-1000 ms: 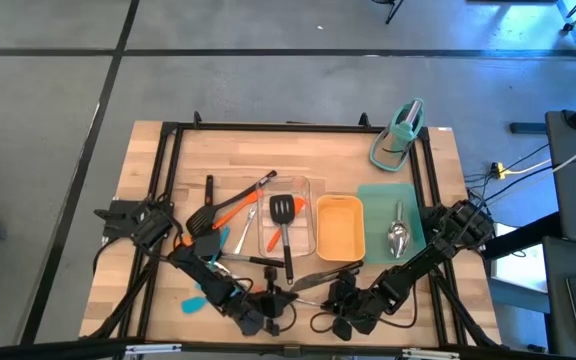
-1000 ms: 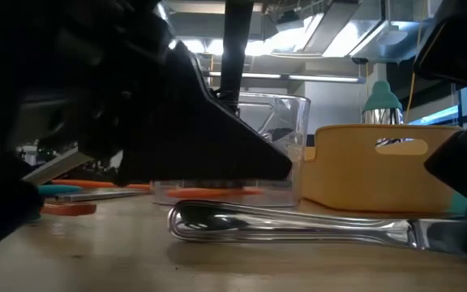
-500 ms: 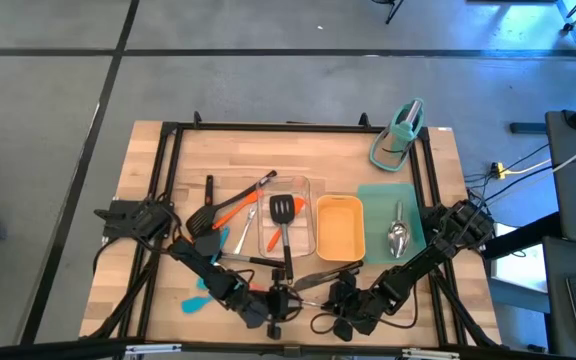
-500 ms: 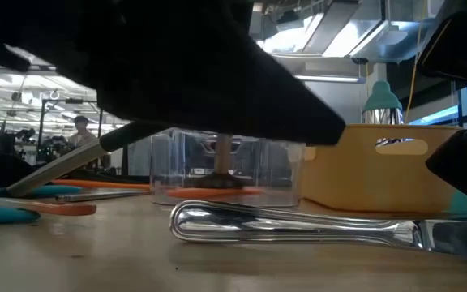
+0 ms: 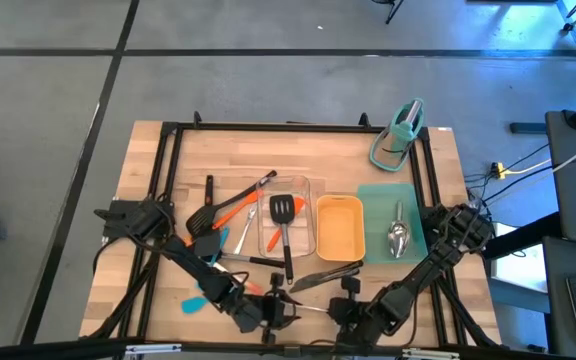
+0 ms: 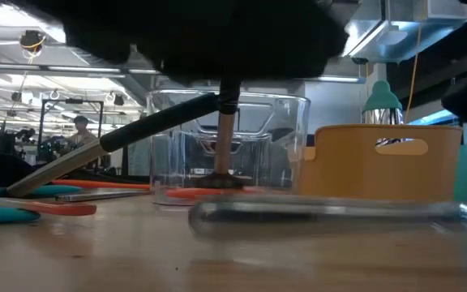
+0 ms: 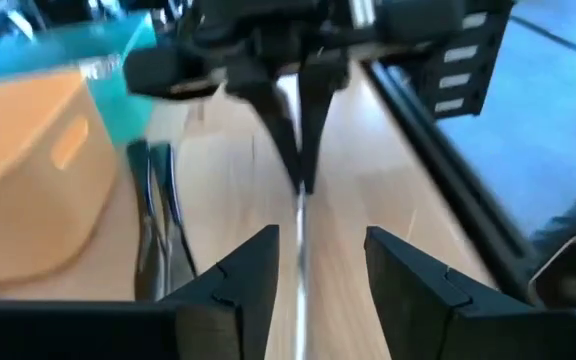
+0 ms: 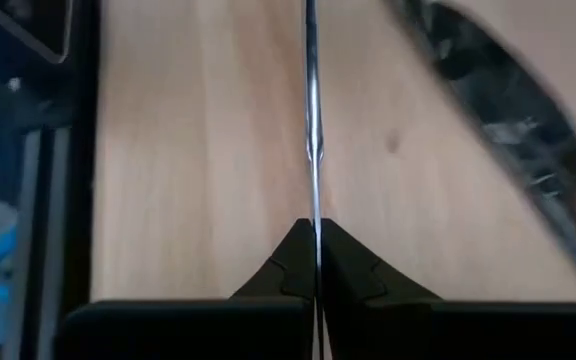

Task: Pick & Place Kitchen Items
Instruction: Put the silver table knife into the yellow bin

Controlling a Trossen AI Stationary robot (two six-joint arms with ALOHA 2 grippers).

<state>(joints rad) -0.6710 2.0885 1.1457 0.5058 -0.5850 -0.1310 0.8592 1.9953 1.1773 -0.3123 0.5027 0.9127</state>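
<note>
Your right gripper (image 8: 315, 262) is pinched tight on a thin steel utensil (image 8: 312, 120), at the worktop's (image 5: 148, 160) near edge. Your left gripper (image 7: 318, 265) faces it with fingers (image 7: 243, 270) spread apart, the utensil's other end running between them untouched. Steel tongs (image 5: 325, 274) lie just beside, near the yellow tray (image 5: 339, 232). A black slotted turner (image 5: 283, 215) sits in the clear tray (image 5: 308, 185); a steel spoon (image 5: 399, 236) rests on the teal mat (image 5: 376, 200).

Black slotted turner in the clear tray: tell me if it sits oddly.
Yes. The black slotted turner lies only half inside the clear tray: its head rests in the tray, while its handle runs over the near rim and sticks out above the table. The low view shows a handle slanting over the tray wall.
</note>
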